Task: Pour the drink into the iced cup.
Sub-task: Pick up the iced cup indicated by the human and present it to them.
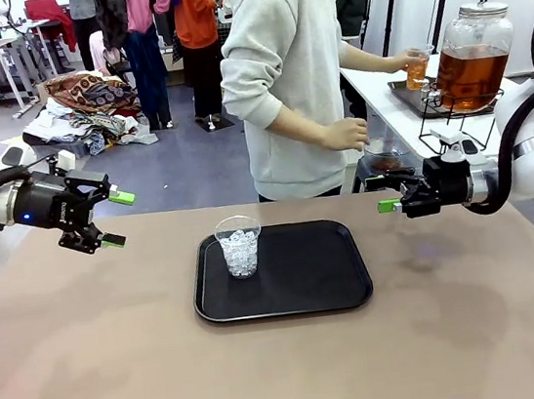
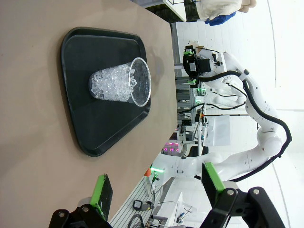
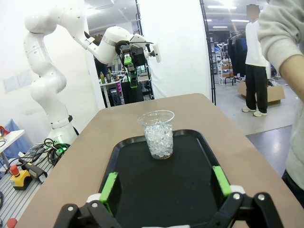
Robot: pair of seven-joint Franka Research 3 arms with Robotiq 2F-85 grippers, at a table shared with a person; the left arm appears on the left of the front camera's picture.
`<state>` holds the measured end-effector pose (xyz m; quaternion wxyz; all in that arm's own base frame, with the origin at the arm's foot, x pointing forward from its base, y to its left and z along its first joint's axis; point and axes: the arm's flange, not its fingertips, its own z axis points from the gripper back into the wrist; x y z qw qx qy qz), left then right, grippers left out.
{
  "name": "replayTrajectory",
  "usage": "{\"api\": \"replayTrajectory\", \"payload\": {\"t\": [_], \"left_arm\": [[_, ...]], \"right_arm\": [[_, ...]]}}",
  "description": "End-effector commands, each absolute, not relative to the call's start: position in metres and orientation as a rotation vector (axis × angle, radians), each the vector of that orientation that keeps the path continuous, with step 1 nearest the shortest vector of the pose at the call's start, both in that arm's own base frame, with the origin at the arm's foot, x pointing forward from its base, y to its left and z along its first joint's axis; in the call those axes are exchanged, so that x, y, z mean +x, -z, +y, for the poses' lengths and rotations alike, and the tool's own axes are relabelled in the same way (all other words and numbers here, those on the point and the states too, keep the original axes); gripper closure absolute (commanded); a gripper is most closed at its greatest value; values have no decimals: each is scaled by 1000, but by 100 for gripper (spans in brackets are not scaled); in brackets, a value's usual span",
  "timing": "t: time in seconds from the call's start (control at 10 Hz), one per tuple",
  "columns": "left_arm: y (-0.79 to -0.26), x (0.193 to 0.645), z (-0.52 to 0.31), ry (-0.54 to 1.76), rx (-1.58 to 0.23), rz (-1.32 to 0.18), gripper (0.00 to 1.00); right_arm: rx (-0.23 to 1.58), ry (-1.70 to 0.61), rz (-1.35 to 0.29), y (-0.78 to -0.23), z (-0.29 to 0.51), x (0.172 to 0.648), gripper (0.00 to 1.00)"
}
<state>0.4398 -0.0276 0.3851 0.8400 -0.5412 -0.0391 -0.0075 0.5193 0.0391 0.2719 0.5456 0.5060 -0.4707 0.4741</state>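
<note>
A clear plastic cup full of ice (image 1: pixel 240 246) stands upright on the left part of a black tray (image 1: pixel 316 272) in the middle of the table. Left of the tray, above the table, my left gripper (image 1: pixel 118 219) hovers open and empty, and its wrist view shows the iced cup (image 2: pixel 121 85) on the tray (image 2: pixel 85 123) ahead. To the tray's right my right gripper (image 1: pixel 383 194) is open and empty too, facing the cup (image 3: pixel 159 135). At the far right the person holds a small cup of amber drink (image 1: pixel 416 70) at a side table.
A large glass dispenser jar (image 1: pixel 472 59) of amber liquid stands on a wire rack on the side table at the back right. The person's other hand (image 1: pixel 347 134) is raised beside a clear container at the side table. The tray's right half is bare.
</note>
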Motion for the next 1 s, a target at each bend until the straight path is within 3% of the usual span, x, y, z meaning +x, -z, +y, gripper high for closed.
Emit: {"api": "replayTrajectory", "payload": {"t": [0.0,0.9], "left_arm": [[-386,439,-28,16,-1147,-85,0],[-386,439,-28,16,-1147,-85,0]], "right_arm": [[1199,-1127,-1117,-274,39,520,0],[1199,-1127,-1117,-274,39,520,0]]}}
